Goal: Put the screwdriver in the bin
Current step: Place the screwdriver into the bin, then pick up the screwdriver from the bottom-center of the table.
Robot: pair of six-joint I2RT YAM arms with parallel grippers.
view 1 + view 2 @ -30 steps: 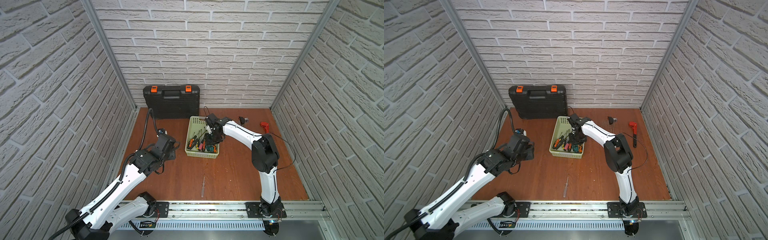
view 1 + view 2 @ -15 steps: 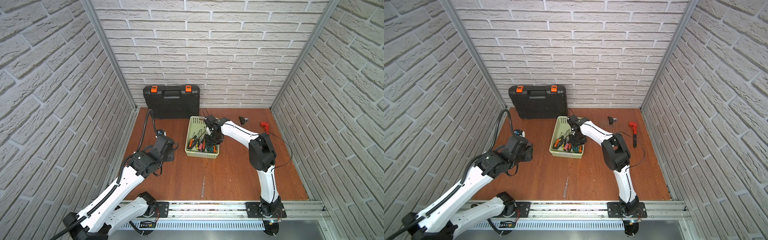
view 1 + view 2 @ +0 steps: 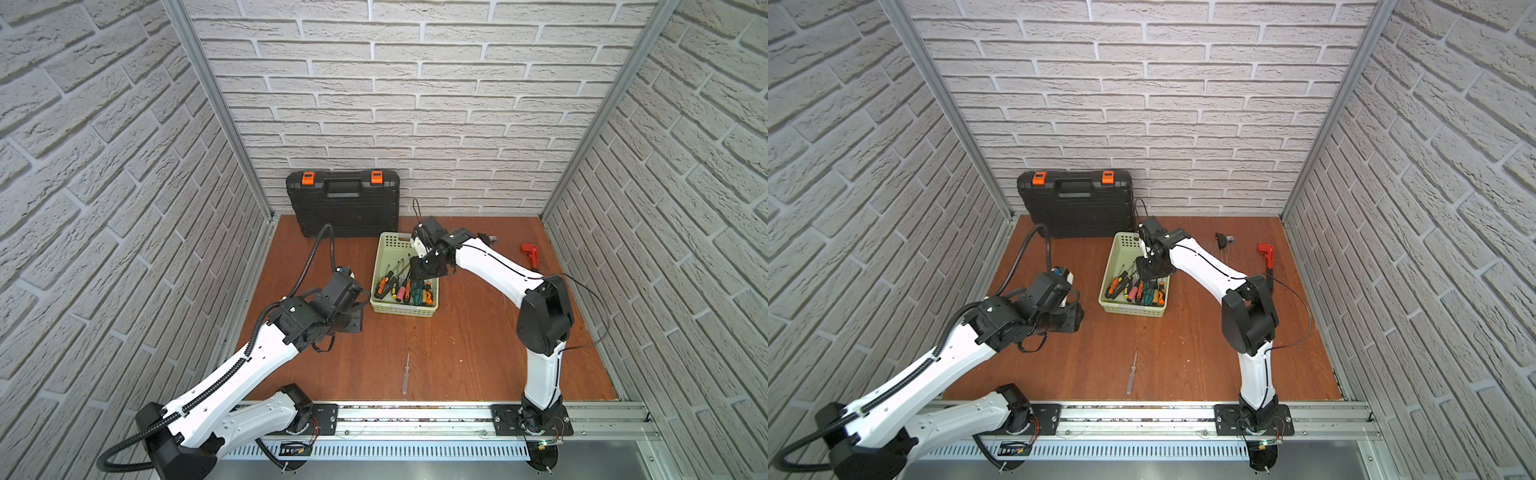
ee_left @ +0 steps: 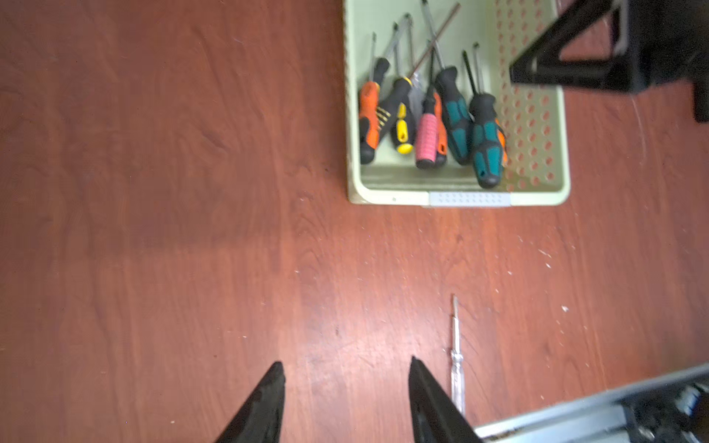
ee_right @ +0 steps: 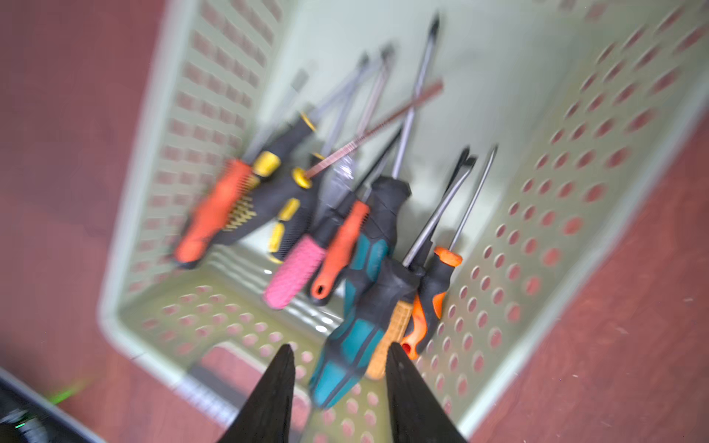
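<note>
left hand point(image 4: 345, 362) hovers half open and empty; clear-handled screwdriver point(image 4: 457, 364) lies on the tabletop point(image 4: 153, 191) just beside it, shaft pointing toward the bin point(image 4: 537, 197). right hand point(image 5: 340, 347), parted and empty, hangs over the bin, so the left one's nearer.

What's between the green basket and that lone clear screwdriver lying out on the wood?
Only bare table, with a few pale specks, separates the bin from the clear-handled screwdriver; the left wrist view shows it.

Clear screwdriver point(image 3: 405, 373) flat, apart from bin point(image 3: 405, 310)
</note>
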